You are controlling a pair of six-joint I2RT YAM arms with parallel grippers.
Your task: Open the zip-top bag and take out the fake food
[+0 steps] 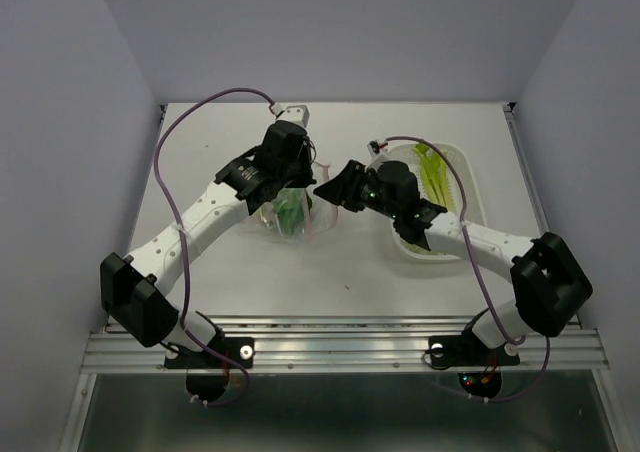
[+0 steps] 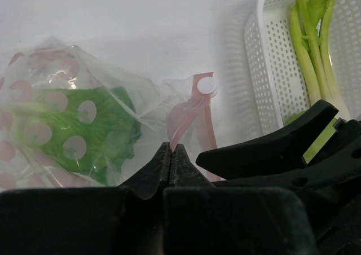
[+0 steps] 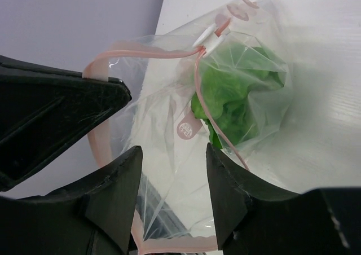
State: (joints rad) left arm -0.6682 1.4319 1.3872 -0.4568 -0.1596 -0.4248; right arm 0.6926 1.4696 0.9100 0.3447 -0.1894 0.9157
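Top view: one zip-top bag lies mid-tabletop, with one white basket at 3 o'clock.

Left wrist: the left tool is clenched on the bag's pink strip. One leafy green piece sits inside the bag, and three stalks lie in the basket.

Right wrist: the right tool is released, fingers straddling the bag's lip.

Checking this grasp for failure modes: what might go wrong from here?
The right gripper, jaws apart around film, may pinch both walls of the clear crinkly zip-top bag, closing its mouth. The left gripper holds only the pink strip, which may slip. The leafy green plastic food sits deep.
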